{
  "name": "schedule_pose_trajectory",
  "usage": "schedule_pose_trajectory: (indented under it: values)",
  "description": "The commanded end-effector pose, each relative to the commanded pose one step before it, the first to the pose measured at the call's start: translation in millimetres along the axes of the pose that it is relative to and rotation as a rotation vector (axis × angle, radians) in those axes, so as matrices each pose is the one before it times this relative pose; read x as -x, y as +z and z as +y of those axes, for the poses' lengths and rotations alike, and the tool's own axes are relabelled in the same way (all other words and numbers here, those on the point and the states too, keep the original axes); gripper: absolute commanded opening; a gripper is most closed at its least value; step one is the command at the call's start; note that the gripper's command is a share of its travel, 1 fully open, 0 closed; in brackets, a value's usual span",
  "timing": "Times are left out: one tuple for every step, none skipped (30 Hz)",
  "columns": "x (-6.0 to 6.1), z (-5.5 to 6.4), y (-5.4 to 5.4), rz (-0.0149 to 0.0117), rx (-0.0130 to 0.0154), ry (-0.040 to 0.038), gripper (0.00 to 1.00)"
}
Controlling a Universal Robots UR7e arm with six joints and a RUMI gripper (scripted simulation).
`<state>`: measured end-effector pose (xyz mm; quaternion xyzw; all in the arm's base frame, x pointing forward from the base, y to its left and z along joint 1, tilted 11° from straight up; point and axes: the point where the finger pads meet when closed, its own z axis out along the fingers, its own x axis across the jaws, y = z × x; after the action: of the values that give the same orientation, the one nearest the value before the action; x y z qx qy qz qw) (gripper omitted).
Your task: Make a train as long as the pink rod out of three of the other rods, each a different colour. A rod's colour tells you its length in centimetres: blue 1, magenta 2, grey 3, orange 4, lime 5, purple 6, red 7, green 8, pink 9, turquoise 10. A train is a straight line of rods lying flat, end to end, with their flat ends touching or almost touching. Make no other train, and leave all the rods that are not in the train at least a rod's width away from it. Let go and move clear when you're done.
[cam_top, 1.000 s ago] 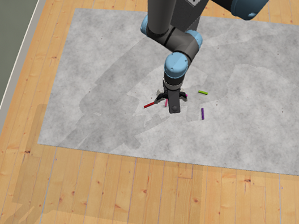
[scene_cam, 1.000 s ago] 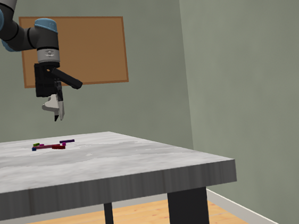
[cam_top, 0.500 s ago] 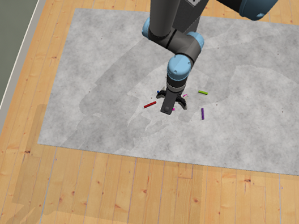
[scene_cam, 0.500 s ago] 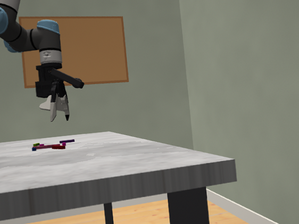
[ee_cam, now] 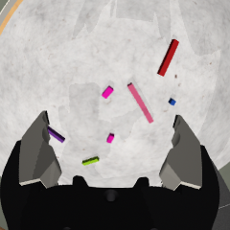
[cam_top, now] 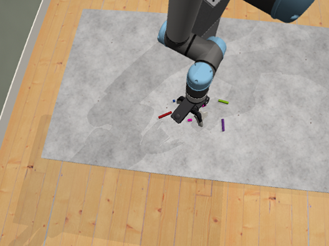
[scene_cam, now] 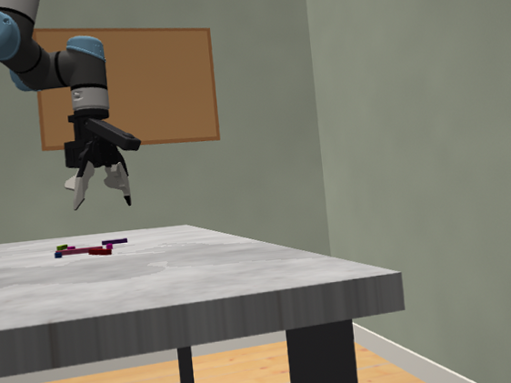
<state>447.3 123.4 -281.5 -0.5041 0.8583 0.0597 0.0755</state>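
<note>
My fingers are spread wide with nothing between them. They hang well above the table [scene_cam: 255, 274], over the scattered rods.

The pink rod [ee_cam: 140, 103] lies flat near the middle of my wrist view. The red rod [ee_cam: 168, 57] is beyond its far end and the blue rod [ee_cam: 172, 102] is just off to one side. One magenta rod [ee_cam: 107, 92] sits on the pink rod's other side, and a second magenta rod [ee_cam: 110, 138] is closer to me. The lime rod [ee_cam: 90, 161] and the purple rod [ee_cam: 57, 134] lie nearest the fingers, with the purple one partly hidden behind a finger. None of them appear to touch.

By the lengths, I reckon blue, magenta and purple make up the pink one.

These look like small, stiff, light sticks that shouldn't bend or break. I expect them to skid or twist on the table if a fingertip nudges them. I'd grip the purple rod across its long sides at mid-length so it stays level. The blue piece is tiny and gives little to hold, so I'd come down squarely over it. A magenta one also needs a centred pinch.

The arm [cam_top: 191, 48] reaches out from its base with the wrist pointing straight down. The fingertips point at the table from high up.
</note>
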Motion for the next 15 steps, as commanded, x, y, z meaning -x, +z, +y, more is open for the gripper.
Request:
schedule_pose_trajectory:
  values:
    - [1.05, -0.13, -0.1, 0.00386, -0.00343, 0.08333, 1.0]
    - [0.23, 0.18, 0.09, -0.00004, 0.00001, 0.02477, 1.0]
    - [0.22, 0.19, 0.08, -0.00004, 0.00001, 0.02422, 1.0]
    - [0.21, 0.21, 0.08, -0.00004, 0.00001, 0.02366, 1.0]
    - [0.2, 0.22, 0.08, -0.00004, 0.00001, 0.02309, 1.0]
    - [0.19, 0.22, 0.08, -0.00003, 0.00001, 0.02252, 1.0]
    - [0.18, 0.23, 0.08, -0.00003, 0.00001, 0.02195, 1.0]
    - [0.17, 0.24, 0.07, -0.00003, 0.00001, 0.02138, 1.0]
    - [0.17, 0.24, 0.07, -0.00003, 0.00002, 0.0208, 1.0]
    - [0.16, 0.25, 0.07, -0.00003, 0.00002, 0.02023, 1.0]
    - [0.15, 0.25, 0.07, -0.00003, 0.00002, 0.01965, 1.0]
    - [0.14, 0.25, 0.07, -0.00003, 0.00002, 0.01907, 1.0]
    - [0.13, 0.25, 0.06, -0.00003, 0.00002, 0.01849, 1.0]
    - [0.12, 0.25, 0.06, -0.00003, 0.00002, 0.01792, 1.0]
    - [0.0, 0.0, 0.0, 0.0, 0.0, 0.0, 1.0]
